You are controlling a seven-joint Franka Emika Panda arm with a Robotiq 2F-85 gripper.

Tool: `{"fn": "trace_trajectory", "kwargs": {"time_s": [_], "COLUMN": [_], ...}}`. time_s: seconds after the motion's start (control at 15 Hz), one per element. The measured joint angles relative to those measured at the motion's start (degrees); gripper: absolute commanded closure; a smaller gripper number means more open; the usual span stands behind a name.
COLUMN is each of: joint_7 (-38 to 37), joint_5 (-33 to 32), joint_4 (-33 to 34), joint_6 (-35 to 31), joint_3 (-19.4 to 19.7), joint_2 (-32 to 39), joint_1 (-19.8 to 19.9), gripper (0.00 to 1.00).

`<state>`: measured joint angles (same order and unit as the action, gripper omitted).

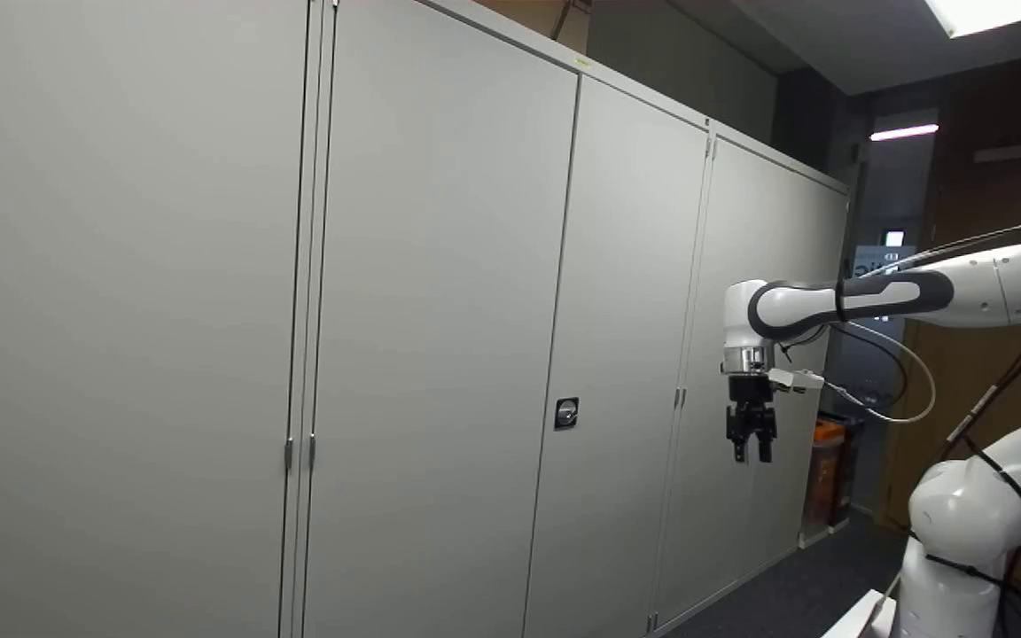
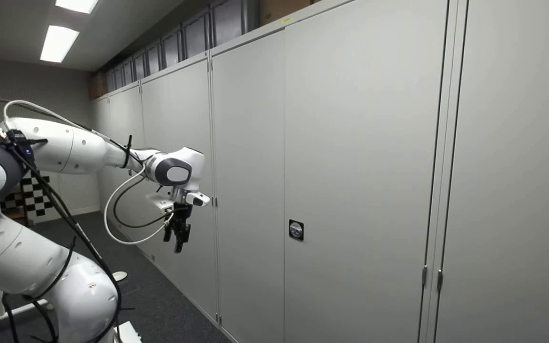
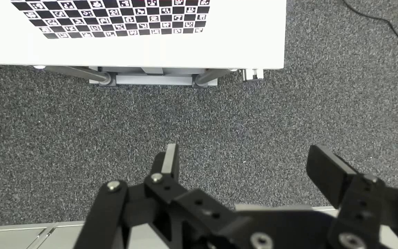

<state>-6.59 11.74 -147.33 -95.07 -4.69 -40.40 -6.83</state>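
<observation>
Black jaws gape, two fingers (image 3: pixel 328 174) well apart, near one row of grey cabinets (image 1: pixel 440 337).

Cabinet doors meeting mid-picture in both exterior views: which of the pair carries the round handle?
The right-hand door: the round handle sits on it, close to where the two meet; the left-hand door bears none.

Gripper (image 1: pixel 752 454) above floor (image 3: pixel 237 117), before cabinets (image 1: pixel 440 310), boxes (image 2: pixel 196 35) atop these, checkerboard (image 3: pixel 124 20) on what is probably a table (image 3: pixel 247 38)
</observation>
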Motion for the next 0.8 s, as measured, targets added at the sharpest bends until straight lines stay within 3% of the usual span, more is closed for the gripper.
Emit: {"fn": "trace_trajectory", "kwargs": {"time_s": [0.47,0.8], "joint_7": [0.0,0.0], "joint_5": [0.12,2.17], "joint_4": [0.0,0.0], "joint_6": [-0.37,-4.53], "joint_3": [-0.07,0.17], "joint_2": [0.02,0.03], "joint_1": [0.14,1.01], "gripper": [0.0,0.0]}}
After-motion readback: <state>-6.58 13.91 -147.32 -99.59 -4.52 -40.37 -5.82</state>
